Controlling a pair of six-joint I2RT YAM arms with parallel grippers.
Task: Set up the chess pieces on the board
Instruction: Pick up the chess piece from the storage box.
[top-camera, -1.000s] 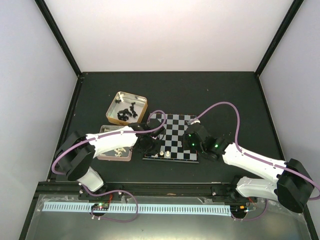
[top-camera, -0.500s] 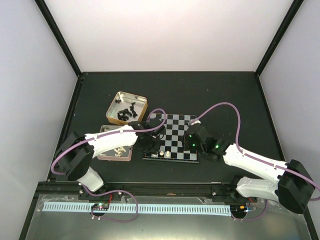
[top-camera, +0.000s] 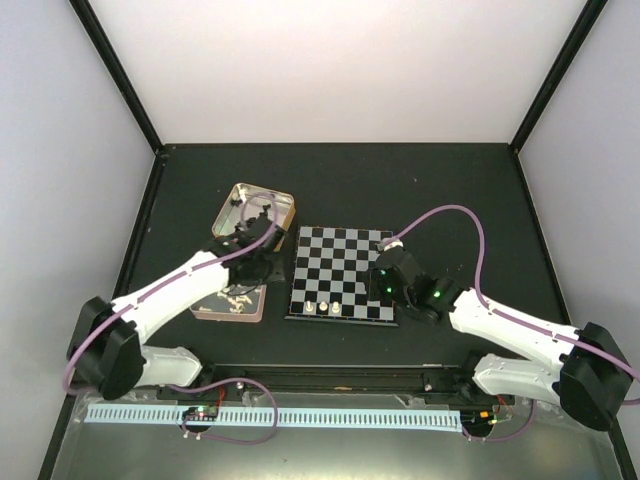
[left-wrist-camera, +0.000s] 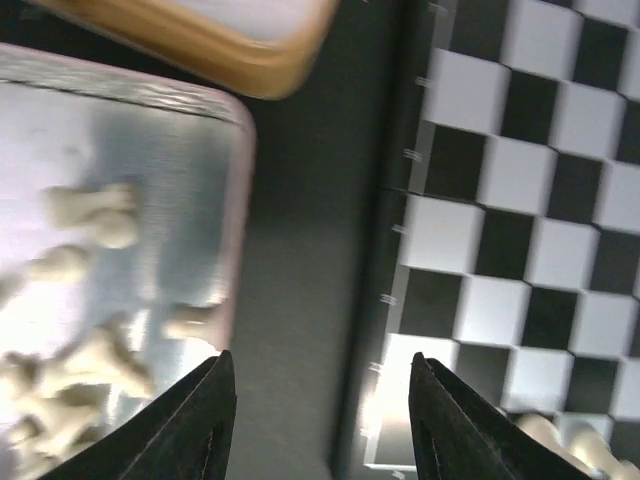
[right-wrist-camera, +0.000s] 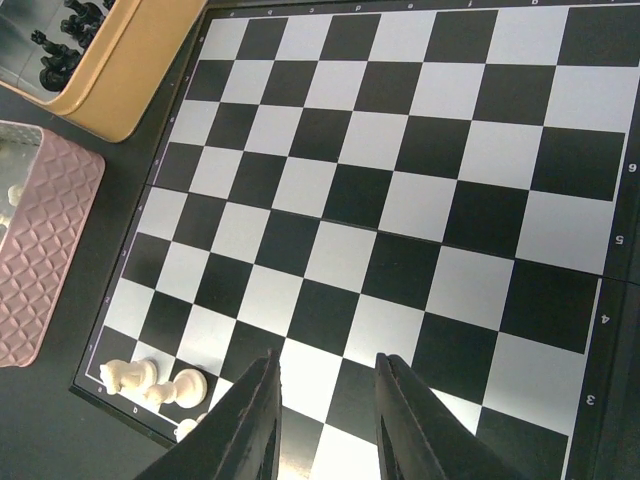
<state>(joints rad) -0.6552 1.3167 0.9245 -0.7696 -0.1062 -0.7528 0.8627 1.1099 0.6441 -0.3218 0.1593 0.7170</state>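
Now, left claw (left-wrist-camera: 320, 360): released, fingers apart, nothing between them; it hangs over the bare strip between tin and board.
Just to its left: pink tin (left-wrist-camera: 243, 150) holds the loose white pieces (left-wrist-camera: 100, 215), which lie on their sides with several touching.
Just to its right: board (left-wrist-camera: 520, 180), with its rim under the right finger.
Further right, along the near row: three placed white pieces (right-wrist-camera: 150, 380) stand side by side by the corner.
Right claw (right-wrist-camera: 328, 358): slack, with a narrow gap and nothing in it; it hovers over the board's near squares, and the placed pieces are off to its left.
Beyond the left claw: tan tin (right-wrist-camera: 130, 60) with the black pieces (right-wrist-camera: 62, 40).
Risk, pick: the claw closes on two touching pieces, or a lying piece rolls out of the pinch.
Risk, tin: a finger catches the pink wall and shoves the tin into the board.
Risk, place: a finger topples the standing three, since the squares are tight.
Risk, arms: both work near one corner and could touch.
Caveat: the left wrist view is blurred, so piece types are probably not readable.
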